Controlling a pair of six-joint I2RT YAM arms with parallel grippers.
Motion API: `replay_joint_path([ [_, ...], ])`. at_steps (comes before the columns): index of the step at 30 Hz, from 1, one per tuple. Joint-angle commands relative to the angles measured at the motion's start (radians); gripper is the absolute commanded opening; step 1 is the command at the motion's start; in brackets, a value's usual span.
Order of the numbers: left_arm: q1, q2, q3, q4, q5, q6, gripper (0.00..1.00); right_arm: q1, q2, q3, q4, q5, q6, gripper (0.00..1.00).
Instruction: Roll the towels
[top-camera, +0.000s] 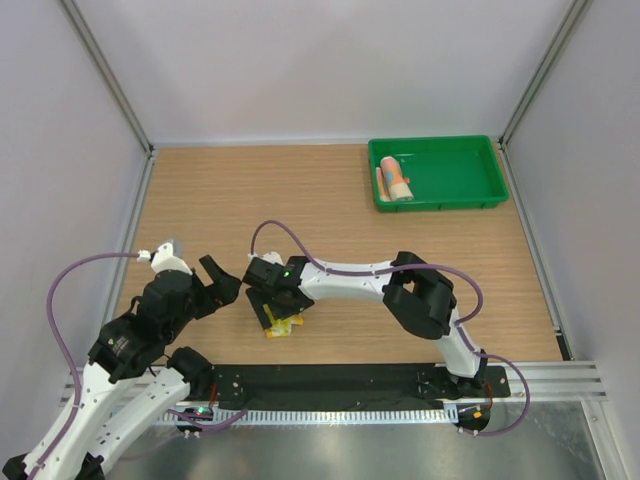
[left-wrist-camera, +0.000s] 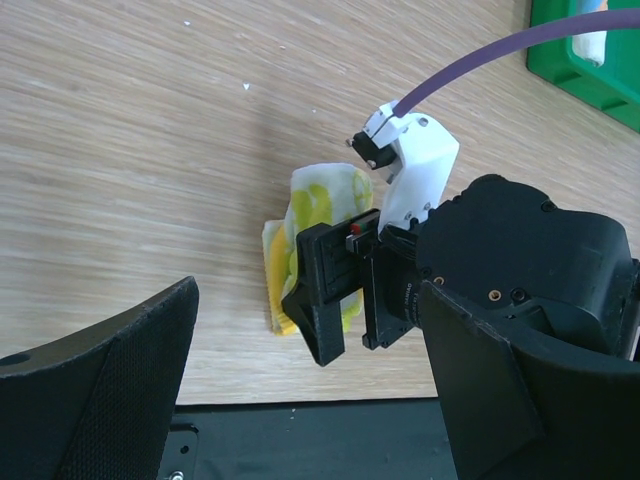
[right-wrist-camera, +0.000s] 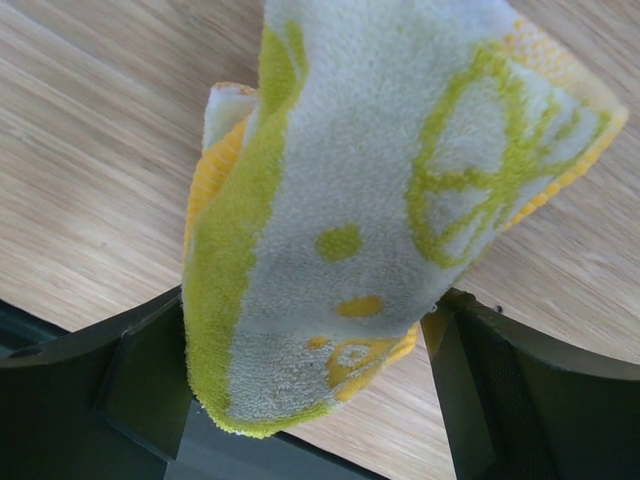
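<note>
elbow (top-camera: 420, 296) bent, right gripper (right-wrist-camera: 310, 300) straddles towel (right-wrist-camera: 360, 190)

one towel (top-camera: 397, 178) in tray (top-camera: 440, 205), far right | other towel (top-camera: 282, 327) near centre, under right tool (top-camera: 277, 312)

Wooden table (top-camera: 250, 190): yellow towel (top-camera: 283, 325), green tray (top-camera: 440, 205)

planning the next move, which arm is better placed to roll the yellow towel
Likely right: the right gripper, open, straddles the towel, a finger on each side. The left gripper hangs open beside it, not touching.
</note>
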Motion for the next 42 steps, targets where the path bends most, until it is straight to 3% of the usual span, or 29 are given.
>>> replay_joint_path([
  [1, 0.0, -0.002, 0.004, 0.014, -0.014, 0.014, 0.92, 0.016, 0.049, -0.002, -0.03, 0.073, 0.035, 0.89],
  [5, 0.0, -0.001, 0.004, 0.017, -0.011, 0.017, 0.92, 0.017, 0.067, -0.029, -0.033, 0.096, 0.042, 0.58],
  [8, 0.0, -0.001, 0.005, 0.019, -0.008, 0.02, 0.92, 0.014, 0.084, -0.033, -0.034, 0.096, 0.039, 0.4],
  [11, 0.0, -0.002, 0.008, 0.02, -0.005, 0.025, 0.92, 0.013, 0.083, -0.044, -0.031, 0.11, 0.035, 0.26],
  [15, 0.0, 0.007, 0.027, 0.016, -0.009, 0.057, 0.92, -0.026, 0.022, -0.081, -0.023, 0.13, 0.025, 0.14],
  [23, 0.0, 0.042, 0.126, -0.009, -0.088, 0.184, 0.91, -0.217, -0.172, -0.101, -0.088, 0.222, -0.106, 0.01],
  [27, -0.001, 0.059, 0.093, 0.016, -0.053, 0.191, 0.92, -0.341, -0.242, -0.076, -0.112, 0.236, -0.18, 0.01],
  [34, 0.0, 0.063, 0.067, 0.056, -0.028, 0.209, 0.96, -0.567, -0.293, 0.069, -0.149, 0.222, -0.314, 0.01],
  [40, 0.0, 0.103, 0.071, 0.054, -0.013, 0.22, 0.96, -0.733, -0.235, 0.241, -0.182, 0.27, -0.444, 0.01],
  [42, 0.0, 0.105, 0.071, 0.054, -0.016, 0.218, 0.96, -0.783, -0.217, 0.257, -0.154, 0.198, -0.505, 0.01],
])
